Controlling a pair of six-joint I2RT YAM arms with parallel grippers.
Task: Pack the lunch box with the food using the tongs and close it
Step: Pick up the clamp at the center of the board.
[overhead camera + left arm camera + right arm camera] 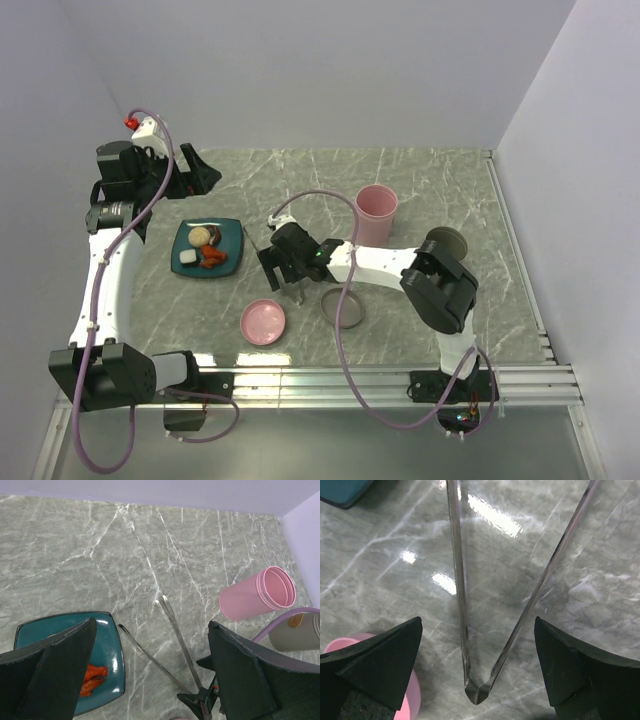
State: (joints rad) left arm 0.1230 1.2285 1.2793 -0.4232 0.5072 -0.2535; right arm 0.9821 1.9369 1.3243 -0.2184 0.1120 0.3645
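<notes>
Food (pixel 205 248) sits on teal plate (pixel 232 232), top view; right gripper (pixel 272 262) just right of plate. Left wrist: left gripper (pixel 152 625) wide open, empty; tongs (pixel 181 645) lie flat beside plate. Right wrist: jaws spread wide either side of tongs' joined end, gripping nothing.

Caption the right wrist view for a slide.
Open right end effector hovers over the joined end of the silver tongs lying on the marble table.

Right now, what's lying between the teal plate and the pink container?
The silver tongs lie there, arms spread in a V. The left wrist view shows them between the plate and the pink container.
</notes>
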